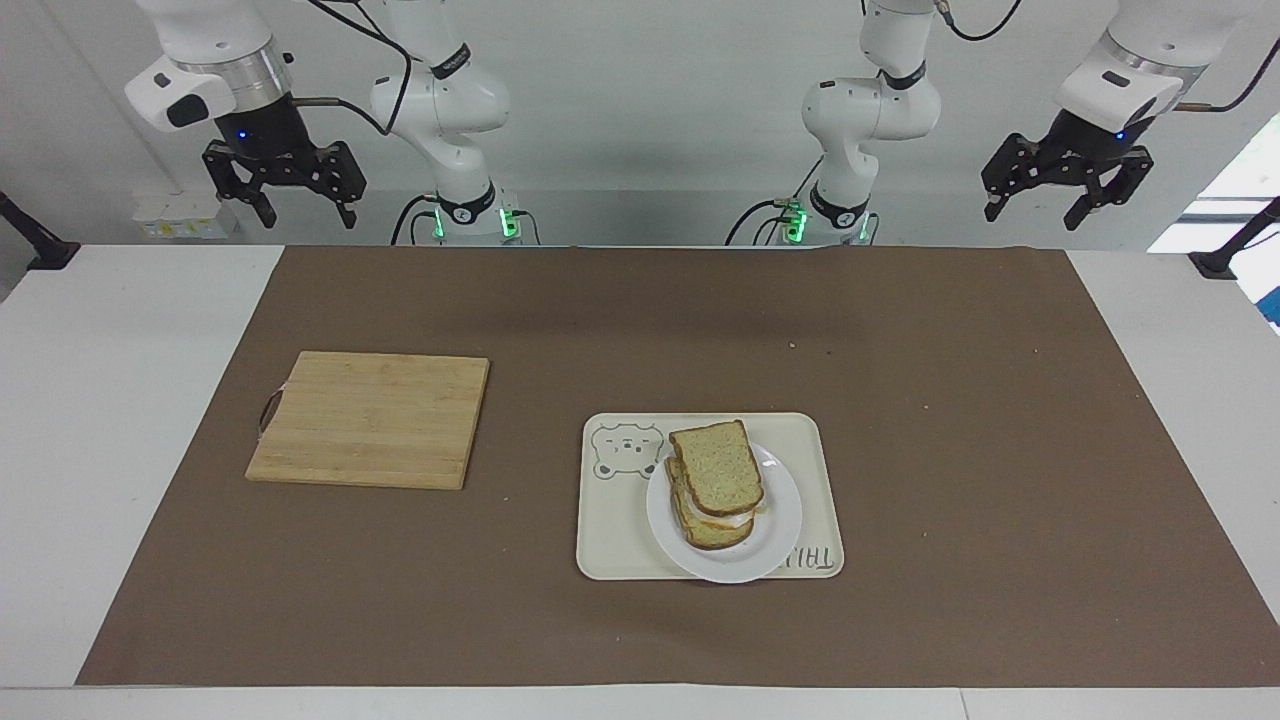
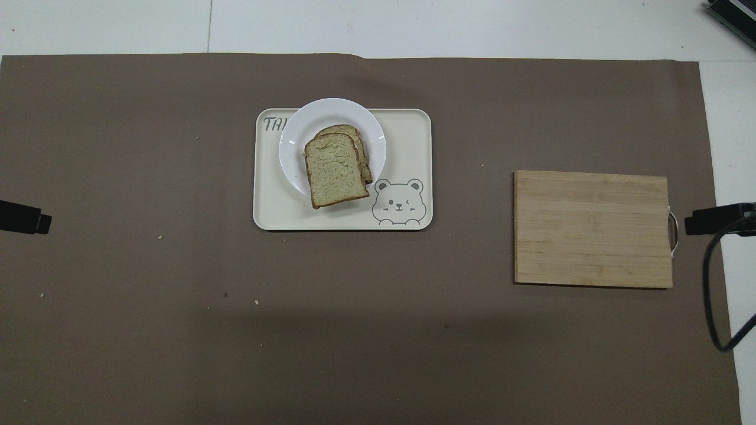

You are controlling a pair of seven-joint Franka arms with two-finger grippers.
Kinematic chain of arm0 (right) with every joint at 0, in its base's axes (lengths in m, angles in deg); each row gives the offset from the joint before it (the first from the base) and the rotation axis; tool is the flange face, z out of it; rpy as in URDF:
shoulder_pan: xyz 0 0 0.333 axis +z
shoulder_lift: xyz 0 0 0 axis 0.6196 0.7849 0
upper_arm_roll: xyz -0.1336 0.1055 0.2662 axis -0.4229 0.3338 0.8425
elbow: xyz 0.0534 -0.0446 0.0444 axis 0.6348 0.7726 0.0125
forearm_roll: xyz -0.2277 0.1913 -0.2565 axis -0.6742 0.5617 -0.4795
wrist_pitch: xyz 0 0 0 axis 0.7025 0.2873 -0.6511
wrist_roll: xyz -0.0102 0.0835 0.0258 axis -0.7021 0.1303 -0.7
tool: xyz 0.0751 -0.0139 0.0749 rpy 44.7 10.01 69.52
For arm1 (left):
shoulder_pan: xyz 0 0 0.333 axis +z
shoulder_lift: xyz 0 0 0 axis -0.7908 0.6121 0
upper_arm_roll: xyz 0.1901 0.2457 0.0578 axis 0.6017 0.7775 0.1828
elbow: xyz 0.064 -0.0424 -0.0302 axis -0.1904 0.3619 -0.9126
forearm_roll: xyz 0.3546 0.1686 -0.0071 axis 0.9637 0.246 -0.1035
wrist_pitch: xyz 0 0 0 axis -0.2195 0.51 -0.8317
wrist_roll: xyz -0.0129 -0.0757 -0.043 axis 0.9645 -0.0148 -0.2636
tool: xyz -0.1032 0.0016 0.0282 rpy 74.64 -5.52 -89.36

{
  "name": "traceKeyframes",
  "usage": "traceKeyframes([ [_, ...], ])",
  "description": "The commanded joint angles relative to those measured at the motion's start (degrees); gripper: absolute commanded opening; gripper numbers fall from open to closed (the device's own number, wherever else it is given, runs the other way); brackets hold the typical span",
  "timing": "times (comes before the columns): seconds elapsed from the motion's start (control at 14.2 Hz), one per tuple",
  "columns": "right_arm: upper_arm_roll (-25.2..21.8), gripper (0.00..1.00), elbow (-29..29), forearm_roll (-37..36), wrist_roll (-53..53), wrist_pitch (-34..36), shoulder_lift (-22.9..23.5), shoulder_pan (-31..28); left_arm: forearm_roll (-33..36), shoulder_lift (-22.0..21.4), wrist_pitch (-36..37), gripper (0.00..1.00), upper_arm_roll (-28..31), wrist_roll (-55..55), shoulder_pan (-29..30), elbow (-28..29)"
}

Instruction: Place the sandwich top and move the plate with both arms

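The sandwich top, a pale speckled slice with a brown crust, lies on a stacked sandwich on the white plate. The plate sits on a cream tray. In the overhead view the sandwich top covers most of the stack on the plate. My left gripper hangs open and empty, high over the left arm's end of the table near the robots. My right gripper hangs open and empty, high over the right arm's end. Only the tips of the left gripper and the right gripper show in the overhead view.
The cream tray with a bear drawing lies mid-table on a brown mat. A bamboo cutting board lies bare toward the right arm's end of the table; it also shows in the overhead view. A few crumbs dot the mat.
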Motion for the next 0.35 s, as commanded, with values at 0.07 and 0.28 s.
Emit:
traceKeyframes([
  [0.07,0.0,1.0,-0.1,1.1,1.4,0.7,-0.5,-0.4,0.8,-1.6,-0.6,1.0,0.0,0.8,-0.1,1.8],
  [0.28,0.0,1.0,-0.1,1.1,1.4,0.7,-0.5,-0.4,0.7,-1.6,-0.4,1.0,0.0,1.1,-0.1,1.8],
])
